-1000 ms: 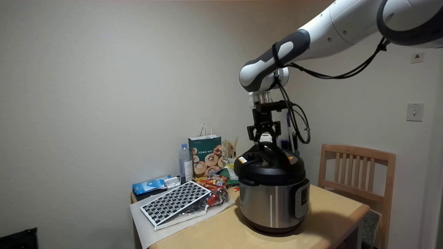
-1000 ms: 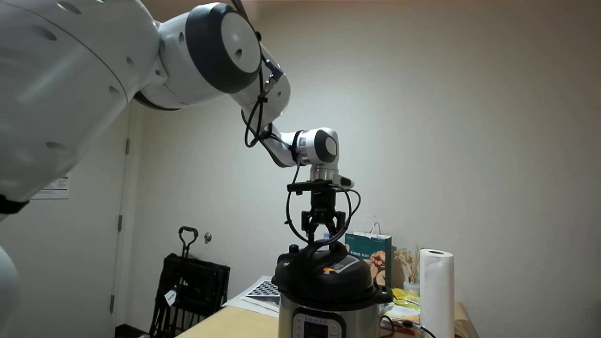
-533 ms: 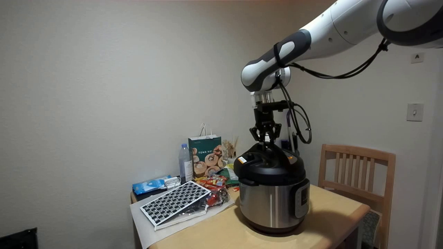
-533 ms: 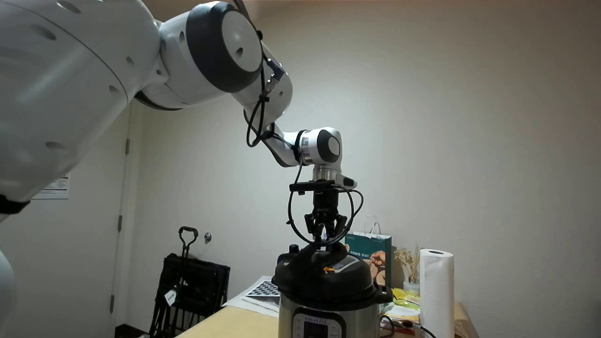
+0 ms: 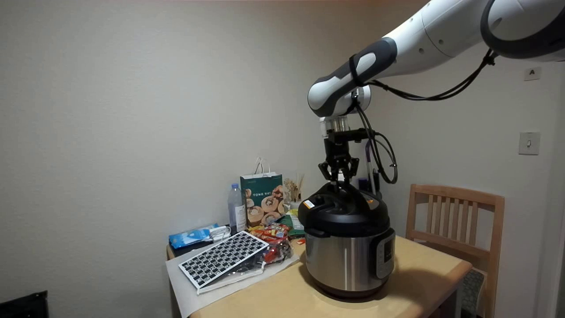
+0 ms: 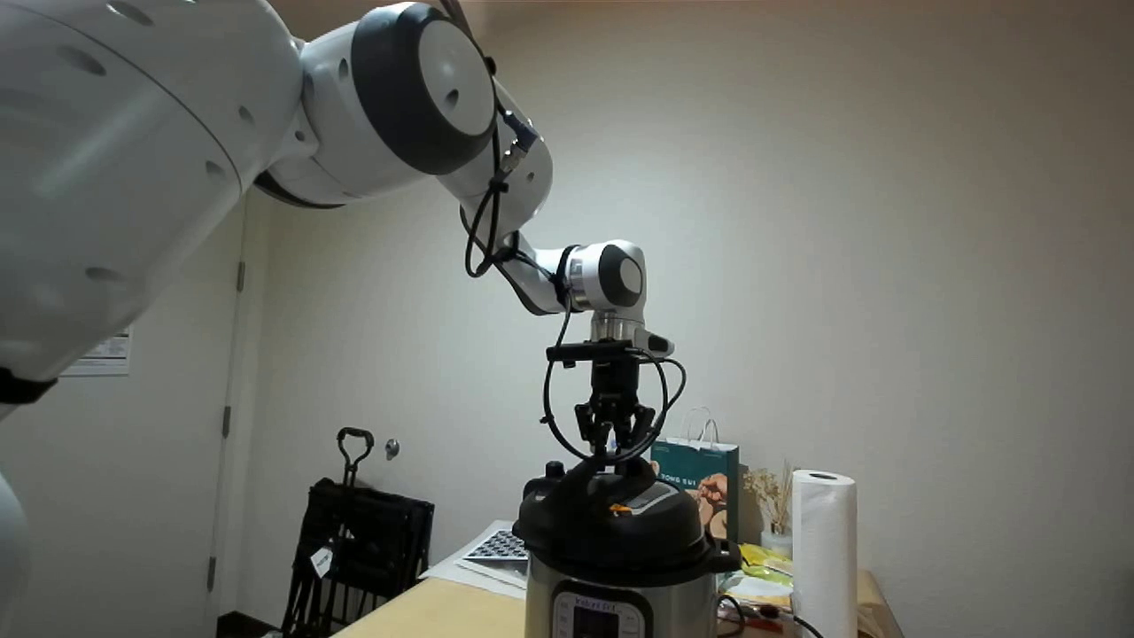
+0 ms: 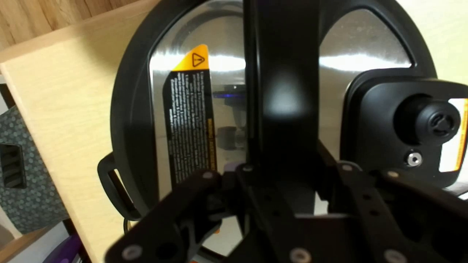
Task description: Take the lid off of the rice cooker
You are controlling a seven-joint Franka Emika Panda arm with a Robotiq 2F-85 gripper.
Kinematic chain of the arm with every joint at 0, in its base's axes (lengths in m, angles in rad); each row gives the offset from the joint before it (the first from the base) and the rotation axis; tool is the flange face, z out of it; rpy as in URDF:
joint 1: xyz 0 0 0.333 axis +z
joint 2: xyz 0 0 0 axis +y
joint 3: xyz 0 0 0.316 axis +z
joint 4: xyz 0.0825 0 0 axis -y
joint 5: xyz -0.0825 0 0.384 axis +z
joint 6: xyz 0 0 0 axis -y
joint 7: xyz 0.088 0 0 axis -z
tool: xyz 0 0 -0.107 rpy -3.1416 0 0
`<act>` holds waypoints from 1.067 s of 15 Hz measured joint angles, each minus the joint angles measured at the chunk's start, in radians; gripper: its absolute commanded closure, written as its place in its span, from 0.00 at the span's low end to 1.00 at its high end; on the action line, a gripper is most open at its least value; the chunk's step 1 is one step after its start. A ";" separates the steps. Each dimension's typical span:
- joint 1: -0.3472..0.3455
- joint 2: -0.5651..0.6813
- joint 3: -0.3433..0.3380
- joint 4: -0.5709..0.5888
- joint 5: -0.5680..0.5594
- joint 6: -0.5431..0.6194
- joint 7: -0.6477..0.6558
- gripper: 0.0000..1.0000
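Note:
The rice cooker is a squat steel pot with a black base. It stands on the table and also shows in an exterior view. The round black lid sits on it, seen from above in the wrist view. A black arched handle crosses the lid. My gripper points down over the lid, also in an exterior view. Its fingers stand on both sides of the handle and are shut on it. In the wrist view, the dark fingertips are hard to separate from the handle.
A checkered board, snack bags, a bottle and a green paper bag stand beside the cooker. A paper towel roll stands behind it. A wooden chair is by the table edge.
The fingers have closed from a wider opening onto the handle, and the arm has shifted slightly. Nothing visible differs between half a second ago and now. The lid and cooker stay in place.

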 measured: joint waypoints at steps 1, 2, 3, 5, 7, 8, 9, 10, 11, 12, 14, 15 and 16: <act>-0.002 0.000 0.000 0.000 0.005 0.000 -0.001 0.89; -0.005 0.000 0.001 0.000 0.014 -0.001 -0.001 0.89; -0.009 0.000 0.001 0.000 0.027 -0.001 -0.001 0.89; -0.016 -0.001 0.002 -0.003 0.053 -0.001 -0.002 0.89; -0.023 -0.003 0.002 -0.005 0.076 -0.002 -0.002 0.89; -0.025 -0.003 0.002 -0.006 0.083 -0.002 -0.002 0.89; -0.026 -0.003 0.002 -0.006 0.086 -0.002 -0.002 0.89; -0.026 -0.003 0.001 -0.006 0.088 -0.002 -0.001 0.89; -0.026 -0.003 0.001 -0.006 0.088 -0.001 0.000 0.39; -0.025 -0.003 0.000 -0.006 0.087 -0.001 0.003 0.37; -0.020 -0.003 -0.001 -0.005 0.076 -0.001 0.013 0.25; -0.019 -0.002 0.000 -0.004 0.076 -0.001 0.013 0.19; -0.019 -0.001 0.001 -0.004 0.076 -0.001 0.013 0.14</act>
